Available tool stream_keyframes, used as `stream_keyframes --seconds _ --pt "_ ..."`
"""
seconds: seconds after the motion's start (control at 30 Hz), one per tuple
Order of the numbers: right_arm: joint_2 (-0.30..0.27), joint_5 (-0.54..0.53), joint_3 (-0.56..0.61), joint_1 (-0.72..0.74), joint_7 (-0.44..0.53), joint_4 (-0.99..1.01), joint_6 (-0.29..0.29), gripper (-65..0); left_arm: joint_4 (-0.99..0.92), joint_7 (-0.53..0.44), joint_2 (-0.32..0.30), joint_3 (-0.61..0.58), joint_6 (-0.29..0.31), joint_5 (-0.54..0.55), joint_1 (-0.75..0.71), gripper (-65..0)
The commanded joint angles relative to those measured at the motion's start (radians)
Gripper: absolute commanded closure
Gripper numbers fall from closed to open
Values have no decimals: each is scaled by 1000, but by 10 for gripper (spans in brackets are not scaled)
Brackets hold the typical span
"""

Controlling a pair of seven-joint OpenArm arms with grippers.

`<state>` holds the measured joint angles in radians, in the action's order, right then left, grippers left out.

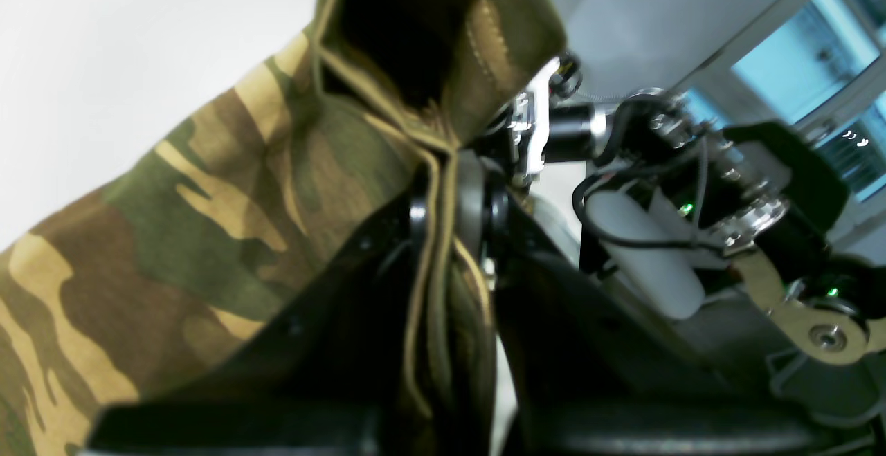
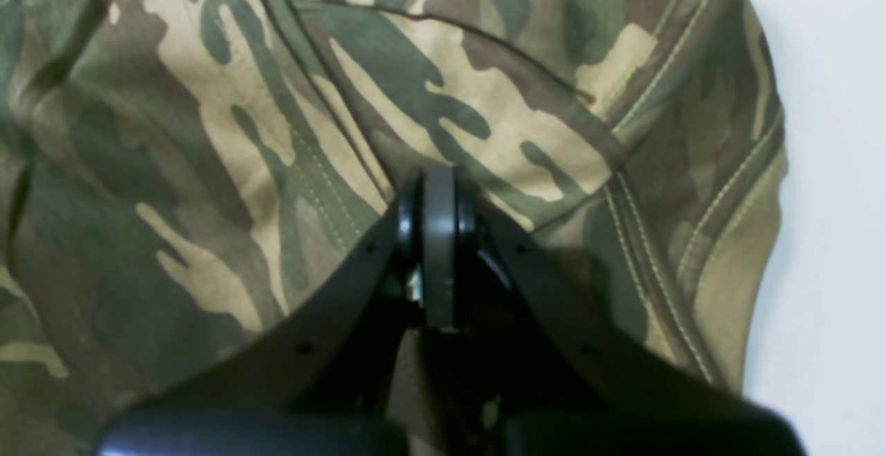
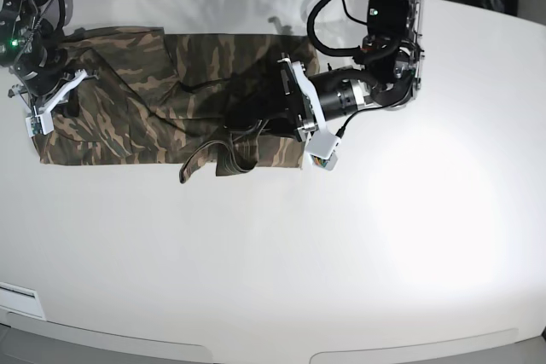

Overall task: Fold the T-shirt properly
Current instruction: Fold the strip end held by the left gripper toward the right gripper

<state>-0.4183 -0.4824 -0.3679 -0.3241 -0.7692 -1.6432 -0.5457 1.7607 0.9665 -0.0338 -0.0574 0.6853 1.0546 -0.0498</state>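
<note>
My left gripper (image 1: 443, 193) clenches a bunched hem of the camouflage T-shirt (image 3: 171, 91). My right gripper (image 2: 437, 200) presses clenched on the cloth; a pinch can't be confirmed.

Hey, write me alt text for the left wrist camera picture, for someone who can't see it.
The left gripper is shut on a bunched, hemmed edge of the camouflage T-shirt, lifting it off the white table. Behind are the arm's black joints and a window.

T-shirt (image 3: 153, 100) lying spread on the table (image 3: 341, 253), stretching between the right gripper (image 2: 437, 186) and the left gripper (image 1: 443, 193) pinching its hem.
</note>
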Motion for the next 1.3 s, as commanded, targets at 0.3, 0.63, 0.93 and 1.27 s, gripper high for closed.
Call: stream_keyframes --seconds 0.3,0.63,0.93,1.27 --pt "-3 -5 10 -11 -91 8 -23 0 17 -188 4 -69 13 4 21 -304" --pt "-3 -41 10 -11 -106 8 -38 0 23 -200 4 7 13 0 67 -98" --pt "-3 -41 10 -8 -106 8 -37 0 33 -2 -28 216 -5 -13 107 0" --pt "-3 -42 10 -9 -106 8 -37 0 32 -38 -90 215 -134 -307 38 0"
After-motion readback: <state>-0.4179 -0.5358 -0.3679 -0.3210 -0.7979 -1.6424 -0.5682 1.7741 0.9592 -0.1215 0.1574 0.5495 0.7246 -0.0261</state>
